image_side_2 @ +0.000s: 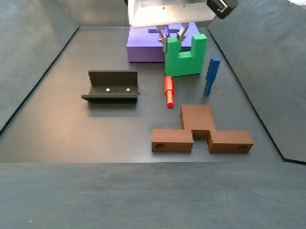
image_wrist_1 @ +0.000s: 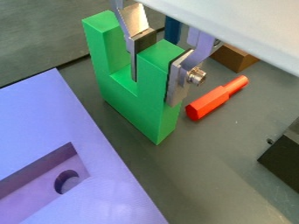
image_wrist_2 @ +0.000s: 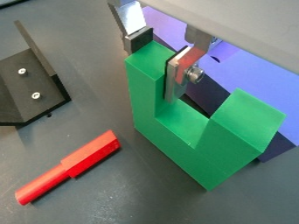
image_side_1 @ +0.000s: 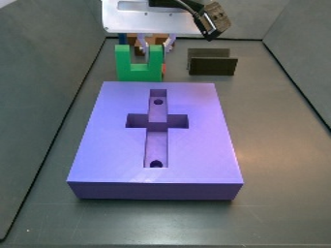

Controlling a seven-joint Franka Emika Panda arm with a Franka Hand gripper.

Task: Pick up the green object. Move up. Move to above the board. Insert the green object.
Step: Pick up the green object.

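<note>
While straddling one prong, the end effector (image_wrist_2: 160, 54) gripped the green object (image_wrist_2: 193, 131), the board (image_side_1: 162, 136) just beside it.

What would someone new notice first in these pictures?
The big purple board with its cross-shaped recess fills the middle of the floor. Just behind it stands the bright green block, with the gripper straddling one of its prongs. A red peg lies beside the block.
</note>
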